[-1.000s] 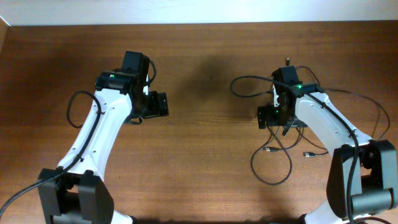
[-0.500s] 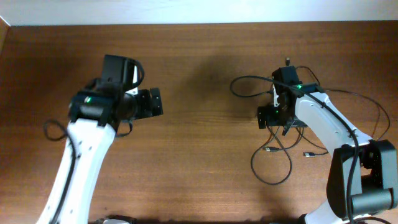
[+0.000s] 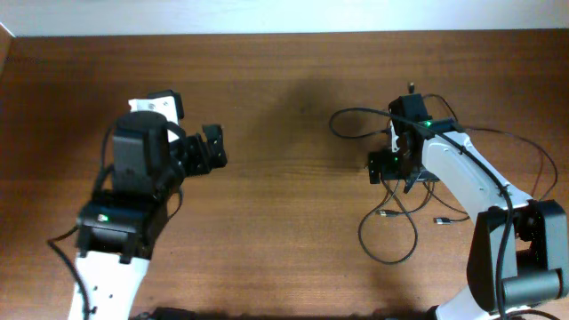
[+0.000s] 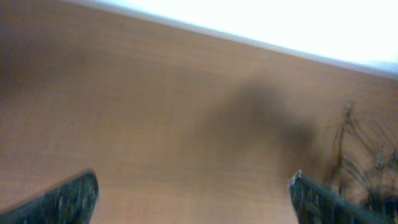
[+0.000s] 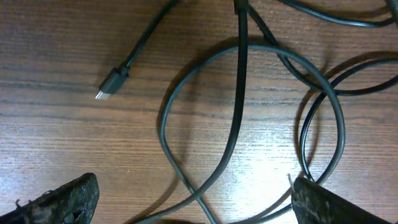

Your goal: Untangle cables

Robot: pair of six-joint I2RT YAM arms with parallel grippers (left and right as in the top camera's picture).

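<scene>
The thin black cables point(image 3: 391, 218) lie tangled in loops on the right side of the wooden table, with small plugs point(image 3: 440, 220) at loose ends. My right gripper point(image 3: 391, 169) hovers over the tangle, open and empty. In the right wrist view crossing cable loops point(image 5: 239, 93) and one plug end point(image 5: 112, 82) lie on the wood between and beyond the open fingers point(image 5: 193, 196). My left gripper point(image 3: 213, 147) is open and empty over bare wood at the left, far from the cables. Its wrist view is blurred; open fingers point(image 4: 193, 196), tangle faint at far right point(image 4: 357, 155).
The wooden table point(image 3: 284, 231) ends at a white wall along the back edge point(image 3: 284, 18). Thicker black arm cables loop beside the right arm point(image 3: 533, 169) and at the left arm's base.
My left arm has risen higher above the table and swung round, its gripper still open. The right arm and the cables have not moved.
</scene>
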